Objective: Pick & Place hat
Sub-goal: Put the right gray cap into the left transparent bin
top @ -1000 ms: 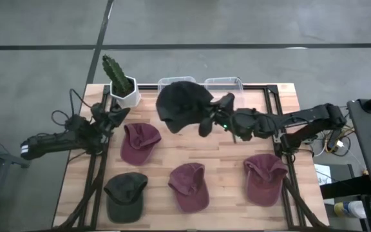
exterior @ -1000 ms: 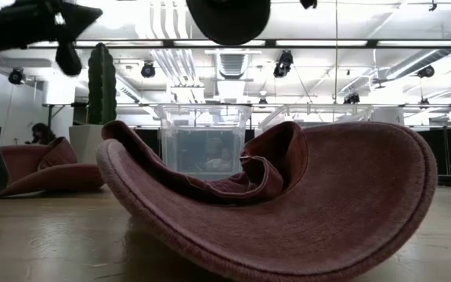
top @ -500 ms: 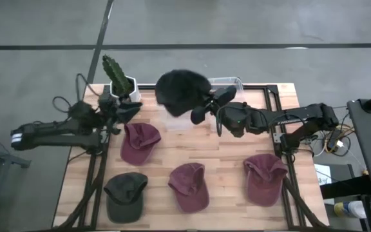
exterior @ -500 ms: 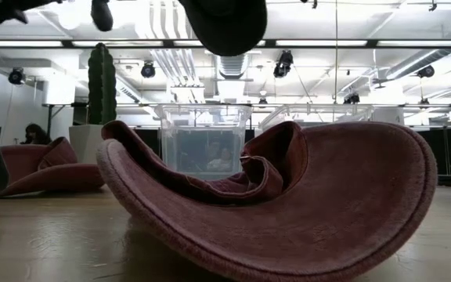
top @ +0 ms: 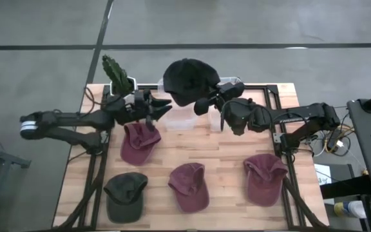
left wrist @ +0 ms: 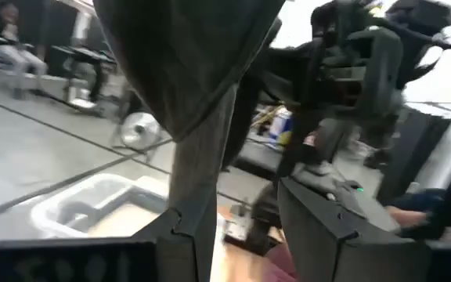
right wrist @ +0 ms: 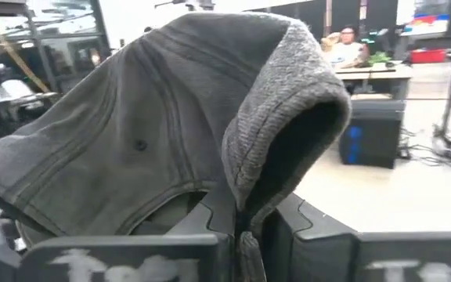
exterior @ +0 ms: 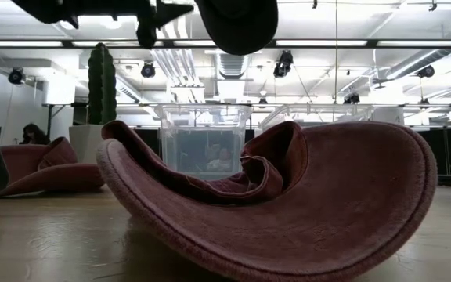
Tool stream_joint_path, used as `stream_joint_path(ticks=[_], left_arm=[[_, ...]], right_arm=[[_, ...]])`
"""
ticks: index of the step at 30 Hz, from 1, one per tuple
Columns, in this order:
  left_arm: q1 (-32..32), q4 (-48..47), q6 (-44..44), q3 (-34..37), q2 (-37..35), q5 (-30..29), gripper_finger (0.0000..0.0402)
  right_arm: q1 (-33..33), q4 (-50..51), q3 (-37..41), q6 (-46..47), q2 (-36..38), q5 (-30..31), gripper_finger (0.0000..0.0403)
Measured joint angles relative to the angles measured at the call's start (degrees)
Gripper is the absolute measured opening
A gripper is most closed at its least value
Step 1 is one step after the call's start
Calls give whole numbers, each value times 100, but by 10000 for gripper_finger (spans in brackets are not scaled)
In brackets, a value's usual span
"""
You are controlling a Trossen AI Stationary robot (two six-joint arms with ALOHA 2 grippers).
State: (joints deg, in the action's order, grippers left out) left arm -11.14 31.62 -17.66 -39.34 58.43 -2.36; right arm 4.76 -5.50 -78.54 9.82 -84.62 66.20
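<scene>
The right gripper (top: 206,105) is clamped on the dark hat (top: 189,80), holding it raised above the clear bins (top: 184,120) at the table's (top: 230,158) far edge (likely the drop point). The left gripper (top: 161,107), fingers apart, waits just beside the hat.

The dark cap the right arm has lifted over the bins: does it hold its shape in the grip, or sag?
The dark cap mostly holds its shape: in the right wrist view its rounded crown stands out beyond the right gripper, which pinches one edge. It seems light, since that single pinch carries it above the clear bins. It could swing or slip when moved. The left gripper stands open beside it.
</scene>
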Motion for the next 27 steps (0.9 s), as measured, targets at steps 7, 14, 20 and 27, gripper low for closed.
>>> stream_joint_path(ticks=[7,14,20,27], left_arm=[[2,39,36,-192,156,-75,131],[3,75,43,-264,259,-251,131],[0,108,45,-316,412,-250,132],[-77,95,266,-370,638,-427,132]], right_arm=[[-49,-90,2,0,24,3,27],[-84,-126,2,94,24,-1,27],[-86,-126,2,111,24,-7,28],[-82,-117,2,58,24,-3,28]])
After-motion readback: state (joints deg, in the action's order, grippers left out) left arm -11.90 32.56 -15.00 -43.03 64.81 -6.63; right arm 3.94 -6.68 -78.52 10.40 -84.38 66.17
